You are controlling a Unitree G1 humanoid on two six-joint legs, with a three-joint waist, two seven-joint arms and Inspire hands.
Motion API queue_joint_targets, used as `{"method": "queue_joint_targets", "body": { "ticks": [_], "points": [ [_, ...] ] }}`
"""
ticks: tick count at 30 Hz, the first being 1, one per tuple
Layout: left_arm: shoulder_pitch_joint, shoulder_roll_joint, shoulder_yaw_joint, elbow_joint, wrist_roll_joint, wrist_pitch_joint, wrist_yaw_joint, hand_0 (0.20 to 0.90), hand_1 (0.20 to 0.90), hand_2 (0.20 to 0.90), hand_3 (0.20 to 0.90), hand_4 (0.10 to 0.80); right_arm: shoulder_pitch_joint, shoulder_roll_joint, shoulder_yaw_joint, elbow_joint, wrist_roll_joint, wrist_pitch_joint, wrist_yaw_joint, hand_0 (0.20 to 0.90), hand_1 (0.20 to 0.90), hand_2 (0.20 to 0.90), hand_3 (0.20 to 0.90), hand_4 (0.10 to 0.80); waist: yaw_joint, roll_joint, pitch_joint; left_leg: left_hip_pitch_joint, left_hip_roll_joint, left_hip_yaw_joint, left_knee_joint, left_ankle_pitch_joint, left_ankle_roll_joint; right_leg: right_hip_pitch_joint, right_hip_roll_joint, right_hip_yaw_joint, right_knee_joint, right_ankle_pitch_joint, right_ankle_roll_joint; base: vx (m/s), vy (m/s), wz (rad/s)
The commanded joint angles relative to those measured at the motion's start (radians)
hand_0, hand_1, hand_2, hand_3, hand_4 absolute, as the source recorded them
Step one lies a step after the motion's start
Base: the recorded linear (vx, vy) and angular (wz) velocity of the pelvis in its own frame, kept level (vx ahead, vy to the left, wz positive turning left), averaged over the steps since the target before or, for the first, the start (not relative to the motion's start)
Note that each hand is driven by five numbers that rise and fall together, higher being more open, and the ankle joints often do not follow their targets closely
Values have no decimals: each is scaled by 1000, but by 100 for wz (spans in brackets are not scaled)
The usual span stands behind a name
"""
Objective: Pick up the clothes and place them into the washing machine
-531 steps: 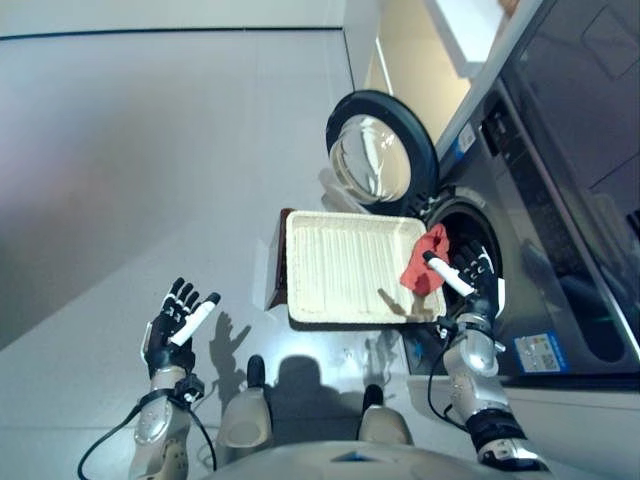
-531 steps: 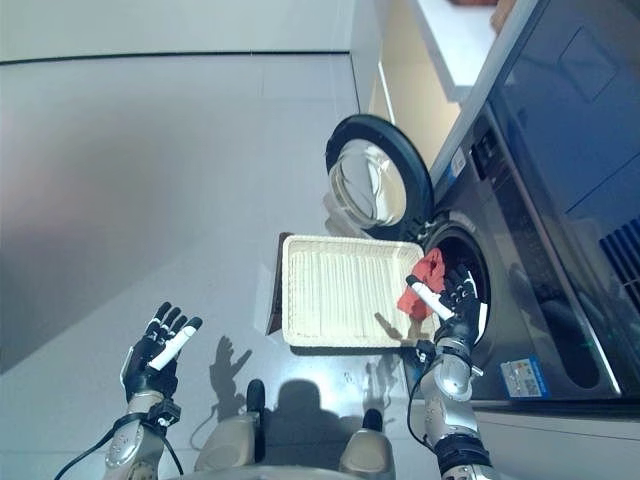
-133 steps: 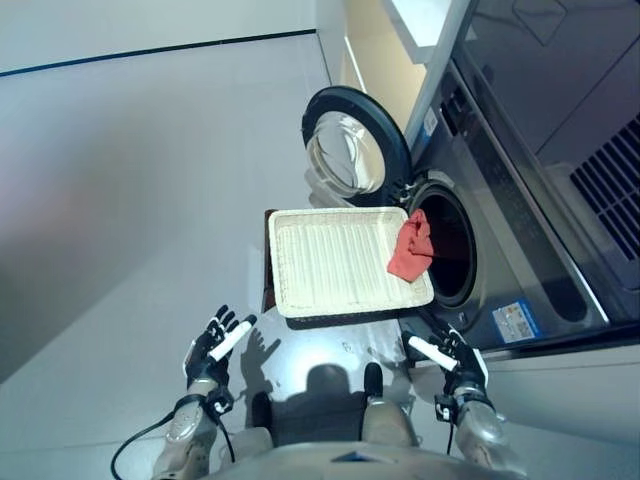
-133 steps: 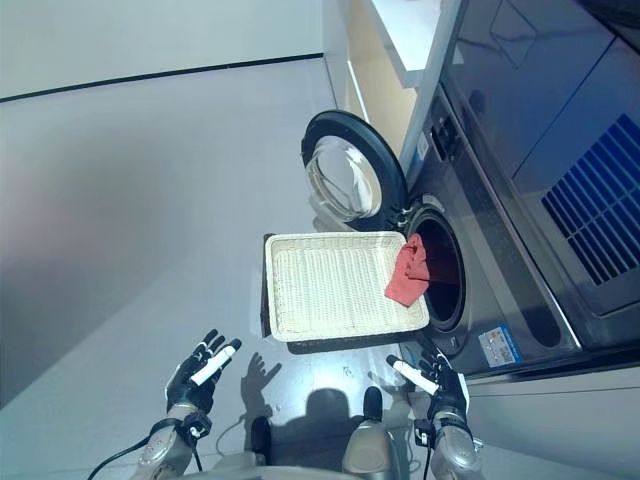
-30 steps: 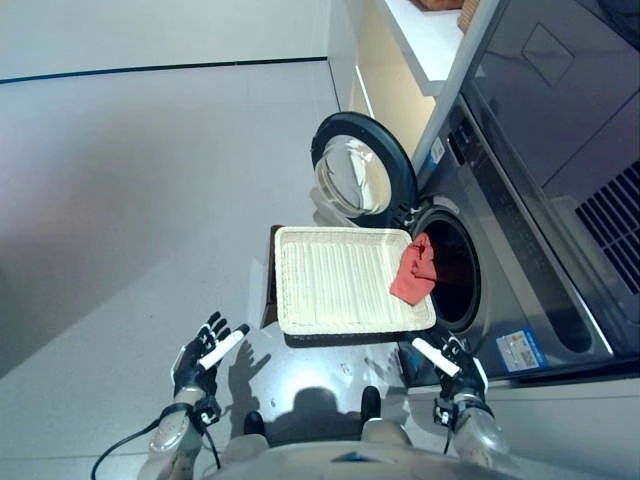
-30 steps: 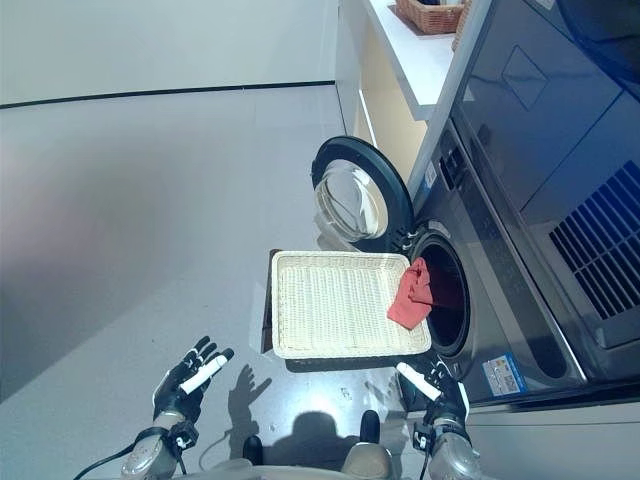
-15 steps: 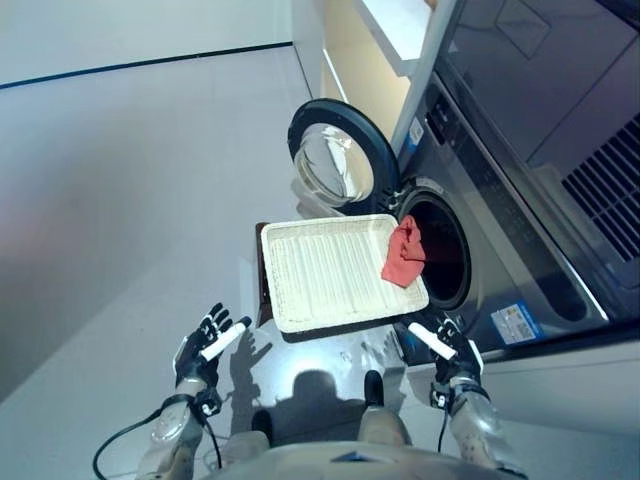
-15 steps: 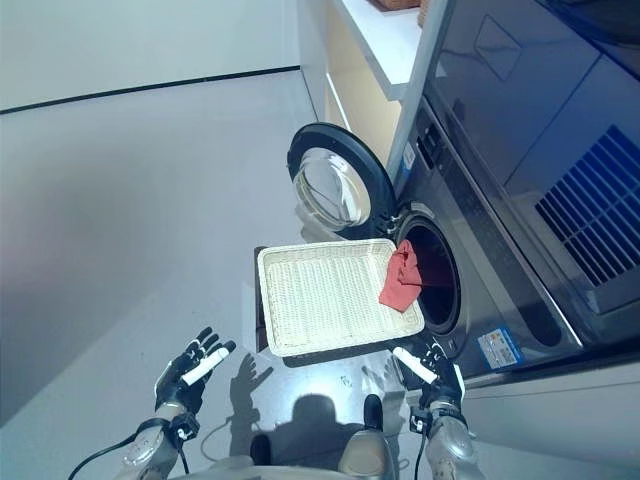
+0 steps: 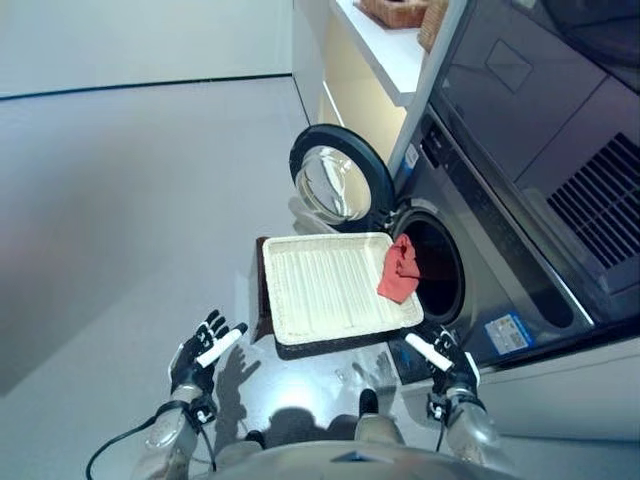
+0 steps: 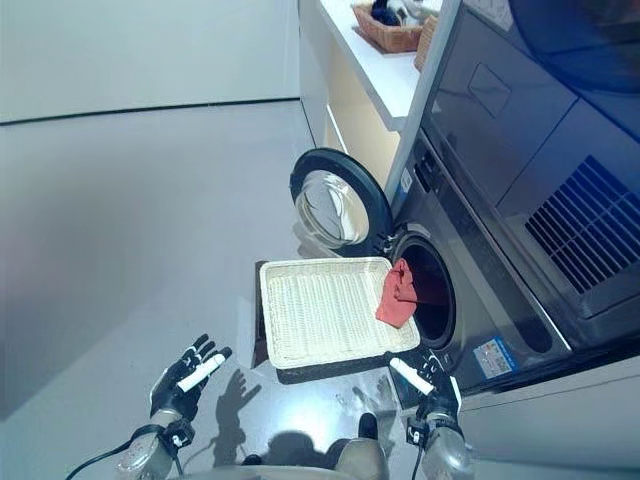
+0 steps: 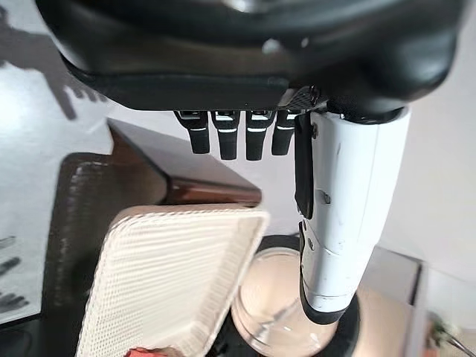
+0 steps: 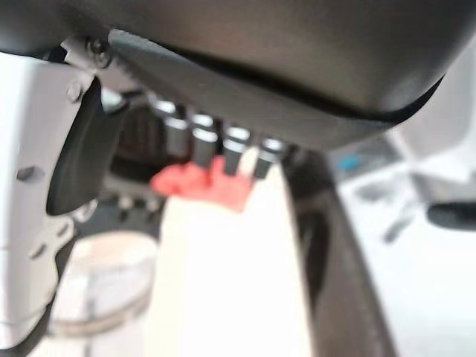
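Red cloth [image 9: 399, 270] is lying bunched at the far right corner of the pale wicker tray [image 9: 320, 290], draping over the tray's right edge and hanging against the dark drum opening [image 9: 440, 275] of the washing machine [image 9: 500, 200]. Round door [image 9: 338, 180] is standing swung open, beyond the tray's far edge.

Right hand [image 9: 447, 362] is hovering off the tray's near right corner, low beside the machine front, fingers spread and relaxed, white-covered thumb out, holding nothing. Cloth is sitting ahead of this hand, along the tray's right edge toward the far corner; the right wrist view is showing the cloth straight past the fingertips.

Left hand [image 9: 202, 352] is hanging open off the tray's near left corner, well apart from the cloth, empty.

Judgement: right hand is clearly the nearer one. The reach is running forward up the tray's right edge; the cloth then needs only a short carry rightward into the drum.
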Motion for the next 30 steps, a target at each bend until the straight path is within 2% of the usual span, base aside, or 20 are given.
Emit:
{"method": "queue_joint_targets", "body": {
  "ticks": [1, 3, 5, 7, 8, 10, 12, 13, 14, 16, 17, 18, 21, 23, 26, 28, 29, 30],
  "points": [
    [6, 45, 67, -122, -13, -58, -2, 900, 900, 900, 900, 800, -34, -37, -30, -103, 1, -64, 11, 900, 900, 900, 900, 800, -11, 44, 20, 39, -18, -46, -85, 95, 8, -25, -28, 25, 297, 37, 7, 161, 39, -5],
    [9, 43, 76, -116, -10, -58, -4, 900, 900, 900, 900, 800, -27, -39, -39, -114, 8, -63, 14, 900, 900, 900, 900, 800, -20, 38, 11, 66, -19, -53, -91, 84, -3, -32, -46, -7, 218, 16, 9, 231, -63, 19],
    [10, 42, 75, -109, -25, -61, -9, 900, 900, 900, 900, 800, -25, -43, -46, -115, 19, -61, 16, 900, 900, 900, 900, 800, -35, 21, 5, 100, -21, -65, -101, 55, -25, -32, -56, -36, 35, -7, 18, 325, -172, 21],
    [15, 38, 74, -104, -32, -61, -9, 900, 900, 900, 900, 800, -20, -45, -45, -107, 16, -59, 17, 900, 900, 900, 900, 800, -50, 13, 5, 140, -5, -77, -119, 30, -46, -41, -49, -37, -125, 1, 39, 353, -190, -19],
    [18, 35, 77, -101, -30, -60, -11, 900, 900, 900, 900, 800, -15, -43, -48, -106, 11, -58, 17, 900, 900, 900, 900, 800, -61, 16, 5, 170, 15, -82, -136, 22, -58, -67, -39, -43, -212, 23, 55, 324, -168, -19],
    [25, 34, 77, -94, -23, -58, -12, 900, 900, 900, 900, 800, -3, -37, -49, -114, 4, -53, 15, 900, 900, 900, 900, 800, -77, 15, 6, 207, 36, -92, -158, 18, -72, -101, -23, -42, -268, 43, 67, 301, -156, -7],
    [48, 25, 79, -100, -22, -56, -20, 900, 900, 900, 900, 800, 25, -38, -52, -120, -10, -48, 21, 900, 900, 900, 900, 800, -86, 17, -1, 255, 66, -103, -190, 17, -87, -110, 6, -59, -262, 53, 69, 291, -186, 21],
    [59, 22, 76, -102, -24, -54, -24, 900, 900, 900, 900, 800, 38, -38, -53, -124, -12, -46, 24, 900, 900, 900, 900, 800, -89, 12, -1, 265, 71, -108, -196, 13, -91, -111, 7, -55, -243, 59, 67, 240, -219, 65],
    [67, 22, 73, -100, -23, -48, -25, 900, 900, 900, 900, 800, 57, -33, -53, -136, -4, -44, 34, 900, 900, 900, 900, 800, -94, 10, -4, 277, 90, -113, -203, 18, -103, -119, 15, -52, -197, 29, 58, 183, -242, 76],
    [78, 8, 69, -100, -29, -47, -26, 900, 900, 900, 900, 800, 60, -35, -50, -121, 1, -41, 41, 900, 900, 900, 900, 800, -91, 10, -14, 270, 123, -115, -209, 30, -119, -120, 25, -65, -166, 9, 46, 126, -256, 76],
    [79, 7, 69, -101, -29, -47, -26, 900, 900, 900, 900, 800, 60, -35, -49, -120, 2, -41, 41, 900, 900, 900, 900, 800, -92, 13, -15, 270, 126, -115, -210, 29, -120, -121, 27, -67, -164, 7, 46, 79, -216, 56],
    [46, -7, 63, -85, -65, -53, -7, 900, 900, 900, 900, 800, 29, -56, -42, -108, -12, -48, 20, 900, 900, 900, 900, 800, -91, 31, -8, 210, 156, -130, -170, 98, -143, -131, 43, -60, -118, -17, 28, 17, -137, 27],
    [6, 1, 40, -84, -60, -62, -16, 900, 900, 900, 900, 800, 17, -76, -53, -103, 21, -67, 26, 900, 900, 900, 900, 800, -98, 49, -8, 158, 186, -140, -142, 182, -159, -118, 57, -78, -116, -60, 5, 78, -186, 37],
    [-4, -3, 35, -89, -99, -62, -27, 900, 900, 900, 900, 800, 15, -94, -56, -84, 5, -71, 7, 900, 900, 900, 900, 800, -97, 59, -8, 126, 205, -126, -118, 236, -172, -99, 73, -98, -121, -82, -13, 86, -178, 68],
    [-3, -13, 33, -89, -102, -64, -22, 900, 900, 900, 900, 800, 17, -97, -61, -92, 18, -74, 10, 900, 900, 900, 900, 800, -99, 68, -19, 113, 232, -112, -90, 307, -181, -78, 113, -105, -127, -119, -40, 95, -178, 38],
    [7, -16, 29, -92, -95, -61, -24, 900, 900, 900, 900, 800, 29, -100, -57, -98, 18, -76, 18, 900, 900, 900, 900, 800, -100, 67, -27, 104, 246, -106, -45, 346, -176, -61, 148, -100, -124, -149, -66, 111, -182, 19],
    [7, -16, 28, -93, -95, -61, -24, 900, 900, 900, 900, 800, 29, -100, -57, -98, 18, -76, 18, 900, 900, 900, 900, 800, -100, 68, -27, 103, 247, -106, -43, 345, -177, -61, 149, -100, -123, -150, -66, 126, -227, 12],
    [12, -17, 24, -91, -89, -58, -27, 900, 900, 900, 900, 800, 35, -99, -54, -90, 19, -76, 15, 900, 900, 900, 900, 800, -97, 59, -26, 74, 238, -111, 33, 377, -165, -30, 177, -86, -124, -176, -92, 115, -205, 14]
  ]
}}
